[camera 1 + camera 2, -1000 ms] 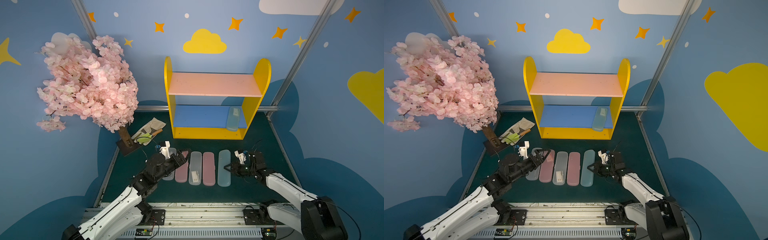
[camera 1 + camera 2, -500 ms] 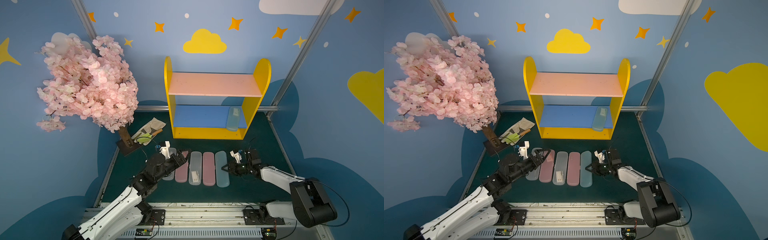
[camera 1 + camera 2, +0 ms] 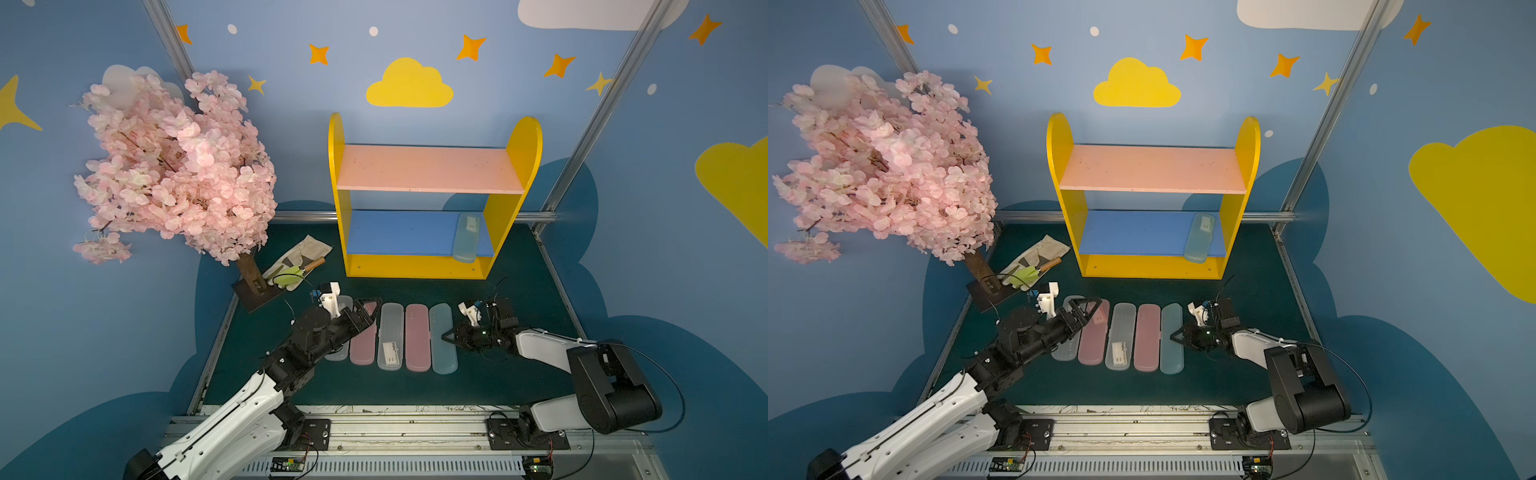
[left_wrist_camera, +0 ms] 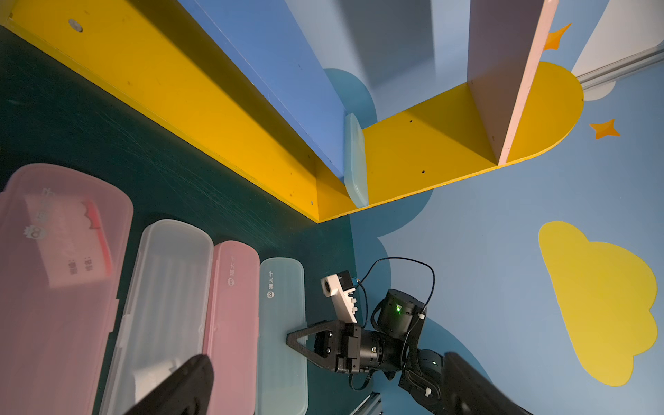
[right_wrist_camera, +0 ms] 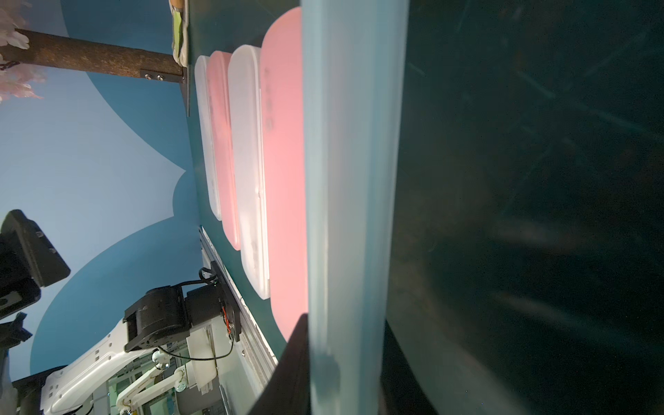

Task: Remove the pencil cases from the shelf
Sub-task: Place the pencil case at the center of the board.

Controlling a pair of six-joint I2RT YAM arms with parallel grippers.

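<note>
At the back of the bench [image 3: 519, 270]: the shelf [image 3: 424, 266]. On its blue lower board [image 3: 399, 232], at the right end just beside the yellow side panel [image 3: 507, 216], one teal pencil case [image 3: 466, 239], front end a little over the board's edge. In front of the shelf, lying side by side on the bench, five pencil cases [image 3: 390, 332]: clear, pink, clear, pink, teal. Left jaws wide apart, hovering over the left end of this row. Right jaws closed on the right-hand teal case [image 3: 442, 345].
</note>
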